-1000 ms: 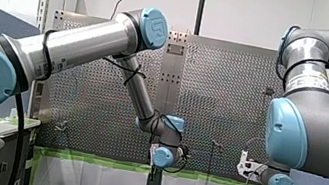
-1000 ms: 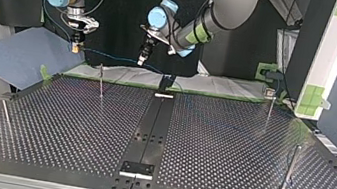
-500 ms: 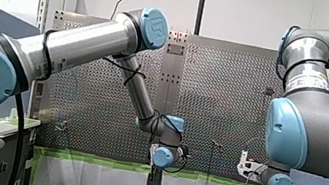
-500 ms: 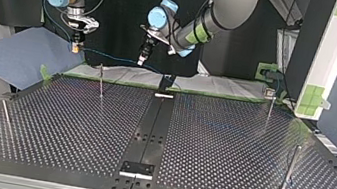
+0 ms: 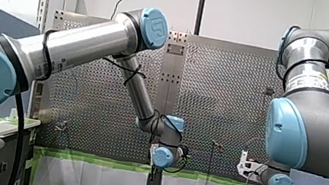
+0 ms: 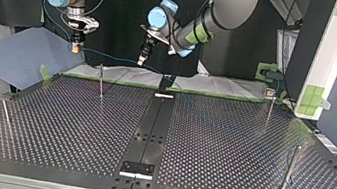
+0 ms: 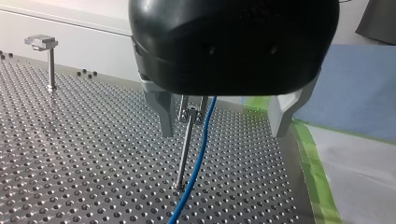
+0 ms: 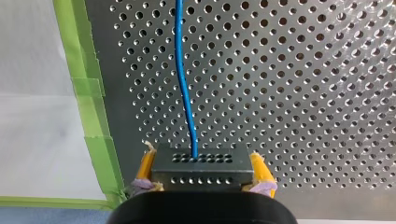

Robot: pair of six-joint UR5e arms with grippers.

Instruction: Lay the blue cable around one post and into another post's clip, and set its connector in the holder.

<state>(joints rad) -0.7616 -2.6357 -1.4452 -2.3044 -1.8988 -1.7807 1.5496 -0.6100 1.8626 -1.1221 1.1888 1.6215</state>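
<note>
**Table.** The perforated table [image 6: 229,149] fills the top view. A dark centre strip [image 6: 151,127] runs from its near edge to its far edge.

**Arms.** My left arm [image 5: 84,43] reaches to the middle of the far edge in the top view. My right arm [image 5: 322,134] reaches to the far left corner. Neither arm shows any change of pose against the frames of 1.0 s and 0.5 s ago.

**Mat.** A blue mat [image 6: 20,55] lies off the table's far left corner, under my right arm's wrist.

**Posts.** Thin posts stand at far left [image 6: 101,82], far right [image 6: 270,110], near right [image 6: 290,168] and near left [image 6: 6,118]. All are in the same positions as before.

**Left gripper.** The left gripper [image 6: 141,61] hangs above the far edge. In the left wrist view its fingers [image 7: 161,112] stand wide apart. The cable passes between them and touches neither where visible. Position unchanged.

**Right gripper.** The right gripper [image 6: 76,46] hangs over the far left corner, its yellow pads [image 8: 147,164] clamped on the connector. Position unchanged.

**Cable.** The blue cable [image 6: 111,57] spans the air between the two grippers, clear of the table. In the left wrist view it passes just beside a clip-topped post [image 7: 187,144]; whether they touch cannot be told. Its line matches the earlier frames.

**Connector.** The dark connector [image 8: 201,169] sits between the pads, the cable leaving its front face.
</note>
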